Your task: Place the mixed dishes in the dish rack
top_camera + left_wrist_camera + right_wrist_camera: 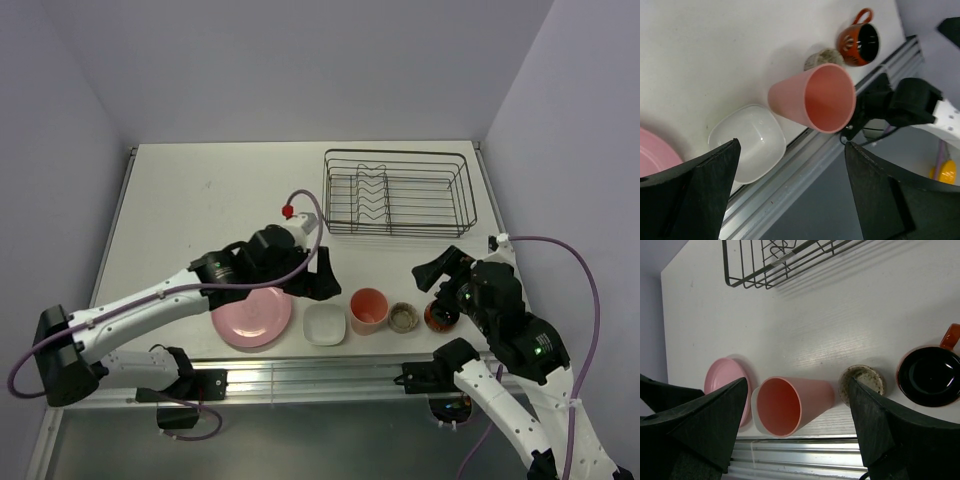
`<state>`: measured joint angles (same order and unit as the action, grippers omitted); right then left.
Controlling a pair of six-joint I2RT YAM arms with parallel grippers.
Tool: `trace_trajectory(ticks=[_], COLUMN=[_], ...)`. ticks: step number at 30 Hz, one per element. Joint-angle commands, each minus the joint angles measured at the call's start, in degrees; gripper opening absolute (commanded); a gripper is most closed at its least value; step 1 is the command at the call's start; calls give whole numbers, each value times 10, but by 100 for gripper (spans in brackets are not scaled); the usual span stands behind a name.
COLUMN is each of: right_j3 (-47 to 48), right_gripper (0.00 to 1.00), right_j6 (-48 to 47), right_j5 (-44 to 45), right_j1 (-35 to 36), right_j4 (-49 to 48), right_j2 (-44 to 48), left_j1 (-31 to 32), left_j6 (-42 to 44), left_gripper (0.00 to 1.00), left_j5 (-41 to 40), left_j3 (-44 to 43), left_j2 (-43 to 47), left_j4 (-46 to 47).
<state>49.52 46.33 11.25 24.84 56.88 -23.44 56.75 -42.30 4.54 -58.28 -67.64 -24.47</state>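
The dishes stand in a row near the table's front edge: pink plate (252,318), white bowl (324,324), salmon-pink tumbler (368,310), speckled cup (404,318) and dark red mug (438,317), which is partly hidden by the right arm. The black wire dish rack (400,192) stands empty at the back right. My left gripper (322,280) is open and empty, above and just behind the bowl (747,142) and tumbler (810,97). My right gripper (438,274) is open and empty, above and just behind the cup (862,382) and mug (930,375).
An aluminium rail (320,378) runs along the table's front edge just below the dishes. The rack's near corner shows in the right wrist view (775,260). Purple walls close in the back and both sides.
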Motion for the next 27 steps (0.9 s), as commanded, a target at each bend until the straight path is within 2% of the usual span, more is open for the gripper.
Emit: trace_trajectory(ticks=[1,8,15,21,23,27], right_j3=[29,26,18,16,16,13], right_gripper=[88,88,88,88,88,88], right_j6=[-13,-17,-19,-22,-23,-25], right_j5=[18,21,14,14,14,18], right_j1=[-2,-2,-2,-2,-2,-2], right_j4=[9,13,12,15,17,19], right_j2=[-2,9,17,19,21,28], left_j1=[35,79,93,114,118,127], left_j6=[-17,-27,-31,-29,-30,-36], left_gripper=[91,86,82,77,73,73], left_j5=[-69,-102,-142,-178,-193,-206], left_j3=[-30,-66,-107,-176,-185,-190], left_j2=[-33,-118,-169,-233,-250,-264], left_j4=[34,29,11,-44,-60,-71])
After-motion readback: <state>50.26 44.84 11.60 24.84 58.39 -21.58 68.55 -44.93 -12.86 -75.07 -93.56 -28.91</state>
